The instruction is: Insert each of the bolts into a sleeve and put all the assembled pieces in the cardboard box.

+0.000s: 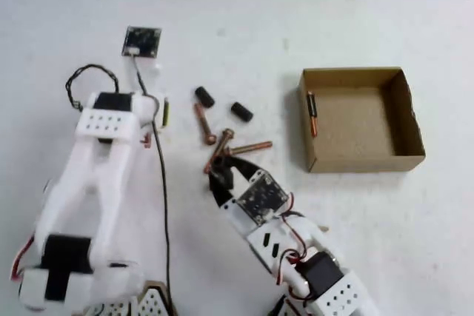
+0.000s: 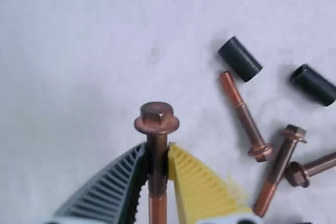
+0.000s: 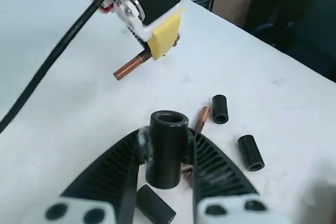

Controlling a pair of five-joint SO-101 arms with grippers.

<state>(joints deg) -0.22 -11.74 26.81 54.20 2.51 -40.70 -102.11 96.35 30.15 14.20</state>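
Left wrist view: clamped mid-shank in the left claw (image 2: pixel 156 150), a copper-coloured hex-head metal bolt (image 2: pixel 156 121), raised over the white worktop (image 2: pixel 79 51). Pinched in the right claw (image 3: pixel 167 137), a short black tubular sleeve (image 3: pixel 167 161), bore open. Probably rigid, light, slick; best gripped mid-length, ends kept free.

Held bolt (image 2: pixel 156 124): I see head and upper shank; the rest sinks between the left gripper (image 2: pixel 156 150) fingers and leaves the picture.
Its head, right wrist view: partly hidden behind the yellow finger (image 3: pixel 164 35); the threaded tip shows.
Held sleeve (image 3: pixel 167 145): lower end in plain view between the right gripper (image 3: pixel 167 136) fingers.
Bolt behind sleeve (image 3: pixel 202 117): mostly covered; I get one short stretch.
Edge bolt (image 2: pixel 315 166): shank cut by the frame.
Boxed piece (image 1: pixel 312 114): at the 9 o'clock wall of the cardboard box (image 1: pixel 363 162); too small for me to judge its fit.
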